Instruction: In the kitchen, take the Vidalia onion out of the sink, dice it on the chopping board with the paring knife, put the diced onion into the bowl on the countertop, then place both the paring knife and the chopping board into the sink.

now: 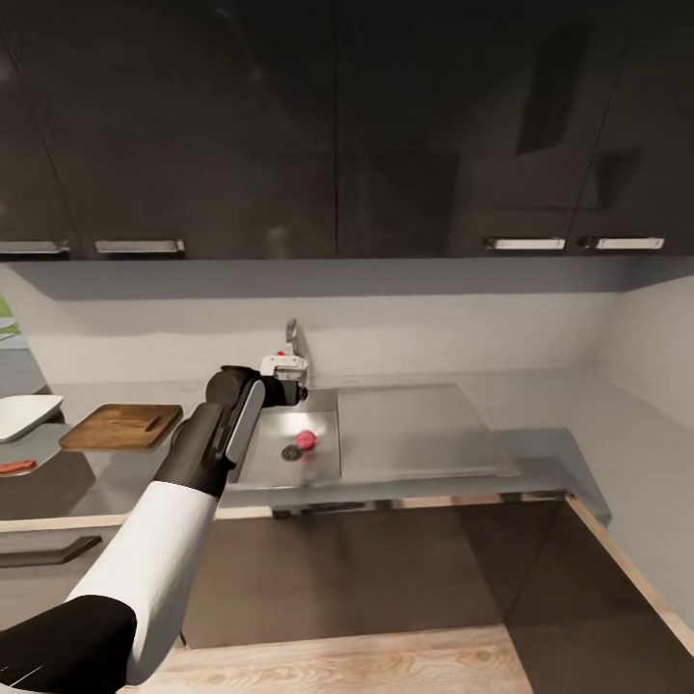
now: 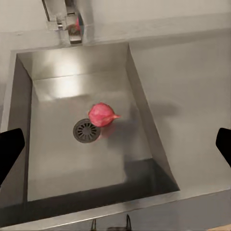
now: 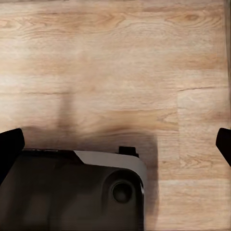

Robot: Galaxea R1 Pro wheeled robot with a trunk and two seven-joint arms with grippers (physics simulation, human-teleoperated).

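Left tool [image 2: 115, 144] spread wide, poised over sink [image 2: 139, 96] to drop on onion [image 2: 102, 114] beside drain [image 2: 86, 131]. Right tool [image 3: 115, 144] spread, parked facing floor [image 3: 115, 57].

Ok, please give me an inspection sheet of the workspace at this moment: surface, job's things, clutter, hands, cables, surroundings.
Surface: grey countertop, glossy, with sink and drainboard.
Job's things: pinkish-red onion on the sink floor beside the drain; chopping board on the counter left of the sink; white bowl further left; paring knife at the picture's left edge.
Clutter: nothing seen.
Hands: left hand open, above the sink, holding nothing; right hand open, over the wood floor.
Cables: nothing seen.
Surroundings: dark wall cabinets, grey backsplash, chrome tap.
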